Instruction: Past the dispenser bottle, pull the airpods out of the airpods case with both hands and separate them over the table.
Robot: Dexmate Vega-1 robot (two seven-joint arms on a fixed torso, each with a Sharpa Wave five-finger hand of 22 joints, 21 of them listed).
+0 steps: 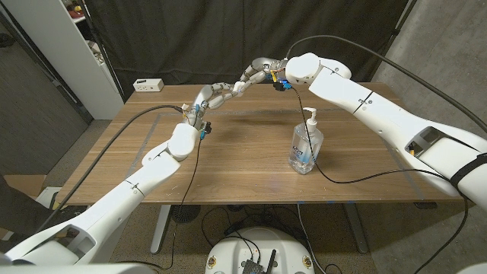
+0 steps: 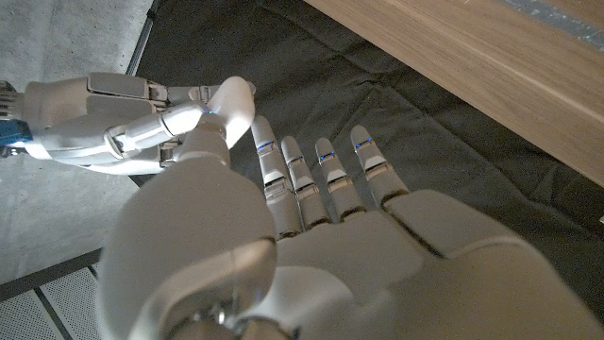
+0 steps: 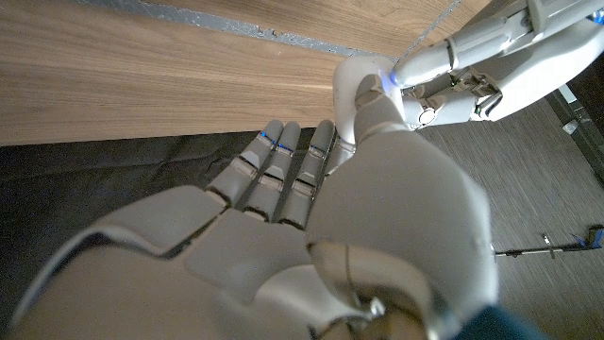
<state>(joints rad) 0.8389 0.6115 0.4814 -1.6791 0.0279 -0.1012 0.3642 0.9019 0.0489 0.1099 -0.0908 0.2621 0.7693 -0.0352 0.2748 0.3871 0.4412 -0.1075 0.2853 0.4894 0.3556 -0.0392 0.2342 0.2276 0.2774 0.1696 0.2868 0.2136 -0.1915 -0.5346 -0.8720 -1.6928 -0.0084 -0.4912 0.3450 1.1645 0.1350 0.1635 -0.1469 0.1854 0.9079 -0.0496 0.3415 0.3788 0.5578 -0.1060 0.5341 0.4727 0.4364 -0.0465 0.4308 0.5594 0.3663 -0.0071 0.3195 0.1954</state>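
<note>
Airpods and case sit somewhere in the pinch where our two hands meet, raised over the far edge of the table (image 1: 228, 152), past the bottle (image 1: 306, 144); we cannot make out either object itself. Our left hand (image 1: 213, 95) reaches up from the left, thumb and a finger closed toward the meeting point, other fingers straight; what it holds we cannot tell. Our right hand (image 1: 259, 70) comes in opposite, thumb pressed to the same spot, and its grip is equally unclear. To do this well, we judge we should pinch firmly, pull straight apart along the line between the hands, slowly, staying over the wood.
</note>
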